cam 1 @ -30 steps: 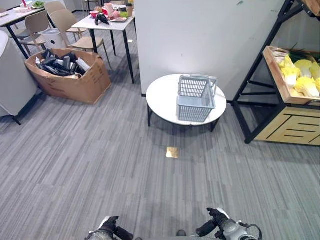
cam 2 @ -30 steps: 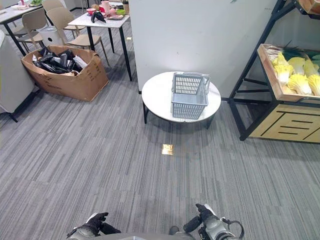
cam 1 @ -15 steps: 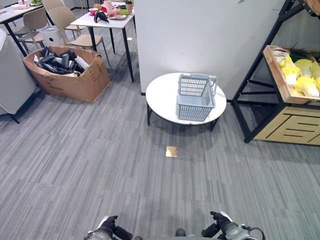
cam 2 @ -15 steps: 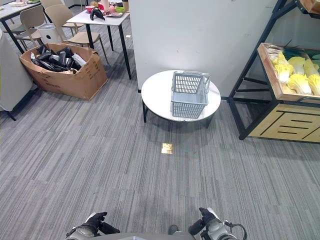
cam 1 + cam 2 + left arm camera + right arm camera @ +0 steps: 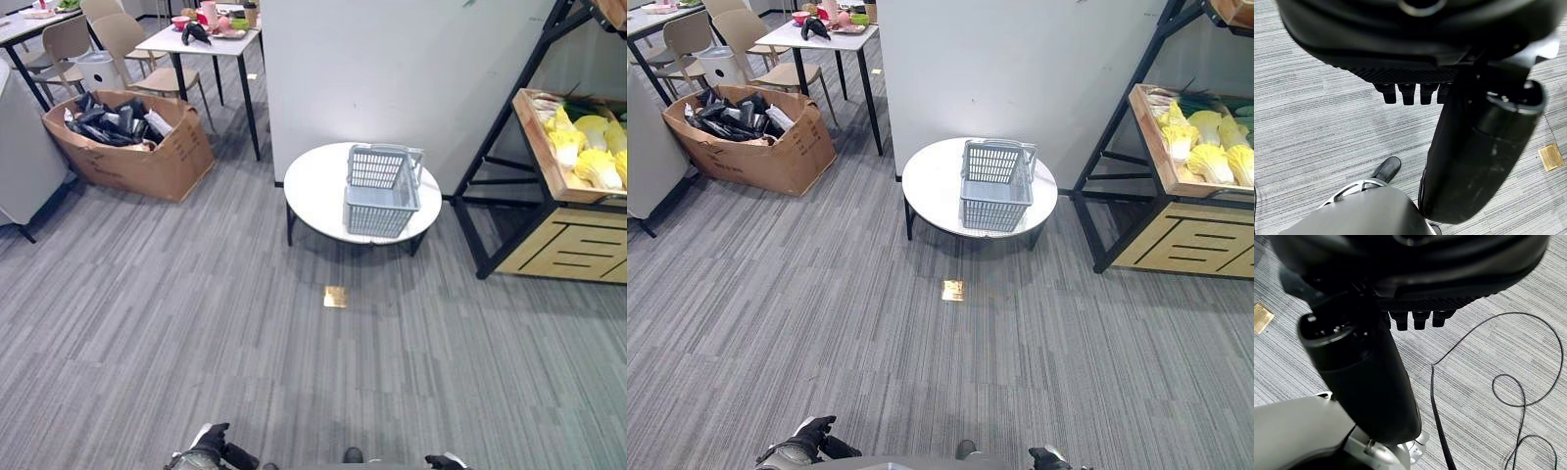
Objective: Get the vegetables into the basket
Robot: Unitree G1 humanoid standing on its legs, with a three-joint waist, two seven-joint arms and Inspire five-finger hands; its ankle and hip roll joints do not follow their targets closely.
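Note:
A grey plastic basket (image 5: 382,191) with its handle folded back stands on a round white table (image 5: 313,191) ahead of me, with nothing in it. Several yellow-green cabbages (image 5: 593,147) lie in a wooden tray (image 5: 542,157) on a black-framed shelf at the right. My left hand (image 5: 209,448) hangs low at the bottom edge, far from both. My right hand (image 5: 446,460) barely shows at the bottom right. Seen from the wrists, the left hand (image 5: 1415,29) and the right hand (image 5: 1415,264) have relaxed fingers (image 5: 1408,94) and hold nothing.
A white partition wall (image 5: 392,69) stands behind the round table. At the left are a cardboard box (image 5: 127,147) of dark items, a white table (image 5: 201,44) with dishes and beige chairs (image 5: 127,44). A brass floor plate (image 5: 336,296) sits in the grey carpet.
My right hand has moved, almost out of the eye views. The camera has shifted slightly; the basket and vegetables stay in place.

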